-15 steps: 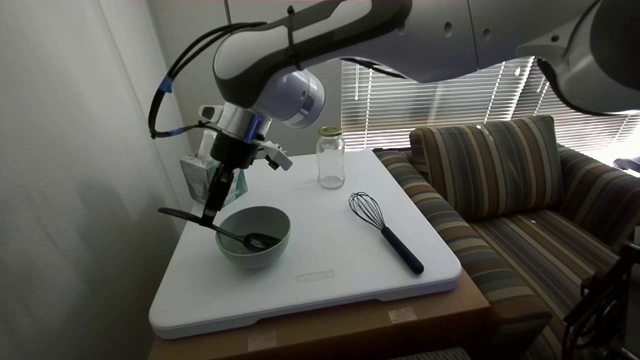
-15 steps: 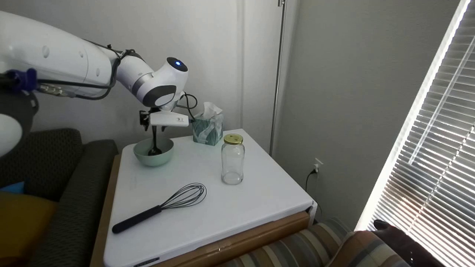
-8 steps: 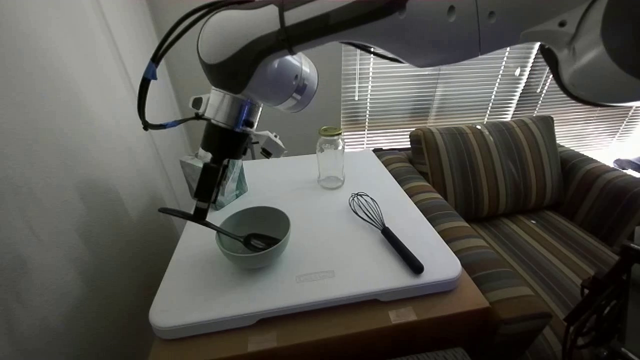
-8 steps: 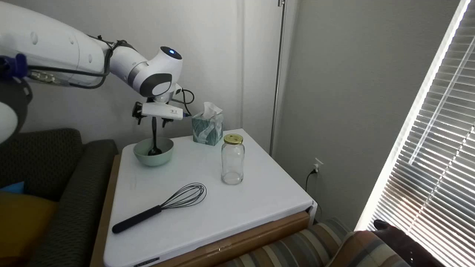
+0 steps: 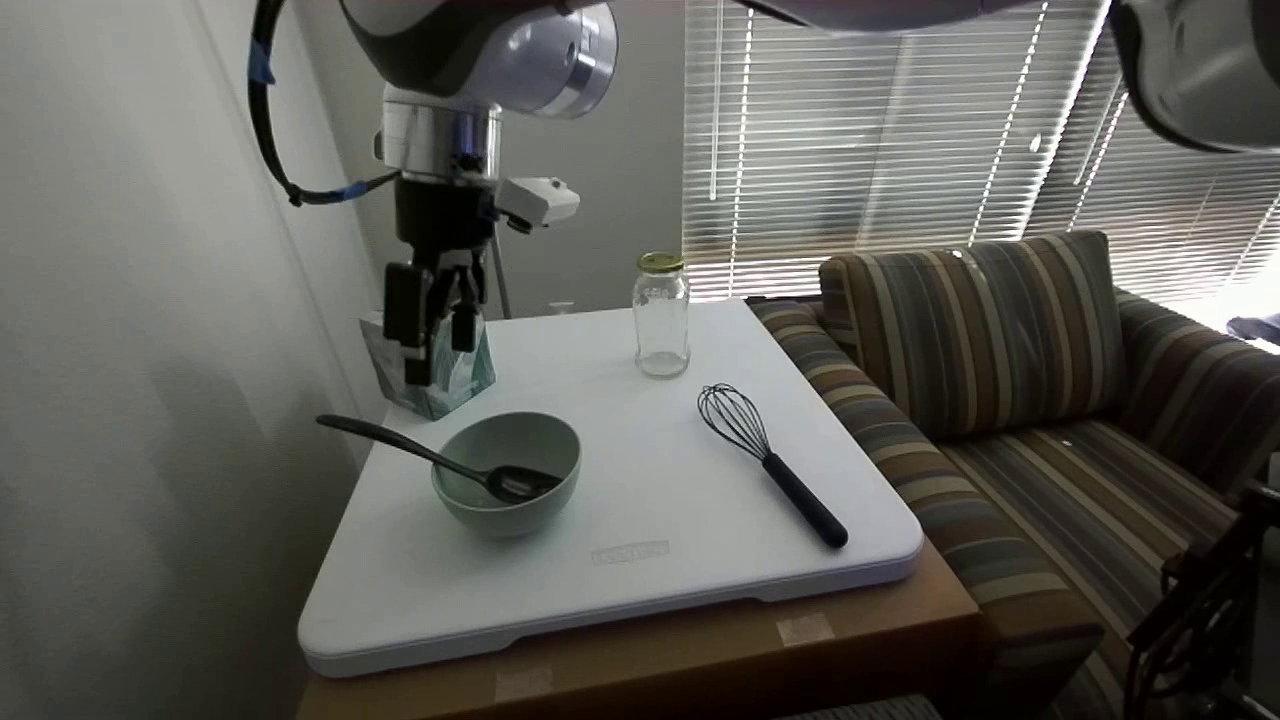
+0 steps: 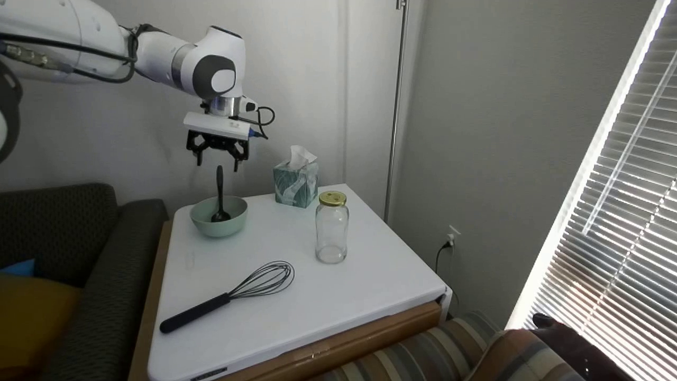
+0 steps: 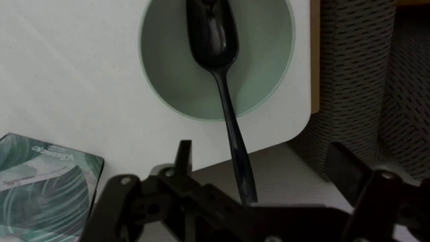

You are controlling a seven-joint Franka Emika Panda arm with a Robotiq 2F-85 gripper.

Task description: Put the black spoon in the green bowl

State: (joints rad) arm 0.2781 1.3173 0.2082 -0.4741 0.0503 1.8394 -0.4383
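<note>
The black spoon (image 5: 515,484) lies with its scoop inside the pale green bowl (image 5: 520,520). Its handle leans over the bowl's rim and sticks out beyond the table edge. The spoon (image 6: 220,190) and the bowl (image 6: 211,230) show the same way in an exterior view. My gripper (image 5: 441,355) is open and empty, above the handle and apart from it. In the wrist view the open fingers (image 7: 258,144) stand wide on either side of the spoon's handle (image 7: 235,137), whose end is hidden behind the gripper body. The bowl (image 7: 262,67) is cut off at the top there.
A black whisk (image 5: 800,500) lies on the white tabletop (image 5: 640,600). A clear jar with a gold lid (image 5: 661,325) stands farther back. A tissue box (image 6: 296,185) stands near the bowl by the wall. A striped armchair (image 5: 1000,420) borders the table.
My gripper has opened, let go of the spoon's handle and risen above it, turning more upright. The spoon and the bowl have stayed in place.
</note>
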